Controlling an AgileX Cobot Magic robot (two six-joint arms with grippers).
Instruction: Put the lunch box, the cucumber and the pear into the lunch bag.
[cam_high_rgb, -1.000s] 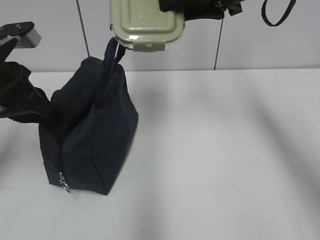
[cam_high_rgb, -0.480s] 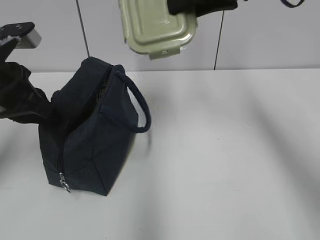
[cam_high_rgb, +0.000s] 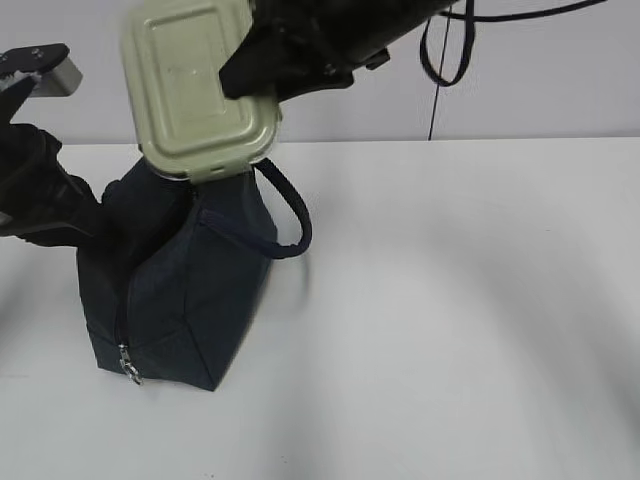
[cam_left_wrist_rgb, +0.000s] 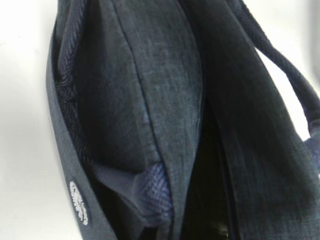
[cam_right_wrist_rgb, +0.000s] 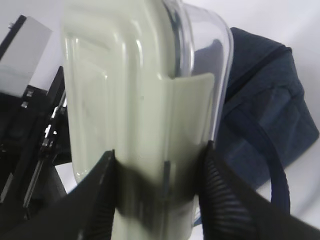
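While the left gripper, closed tight, seems to pinch the lunch bag mouth apart, the right gripper clamps the lunch box, tilted just above the opening. Next it must lower squarely between the bag's walls, clear of the handle.

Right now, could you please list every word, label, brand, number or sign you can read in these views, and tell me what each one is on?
White logo print on the lunch bag, near its lower left edge at in the left wrist view: lettering is there, but too blurred to read.
Lunch box lid: no readable text; only moulded ridges show.
Right gripper, left arm, table and wall: no text visible.
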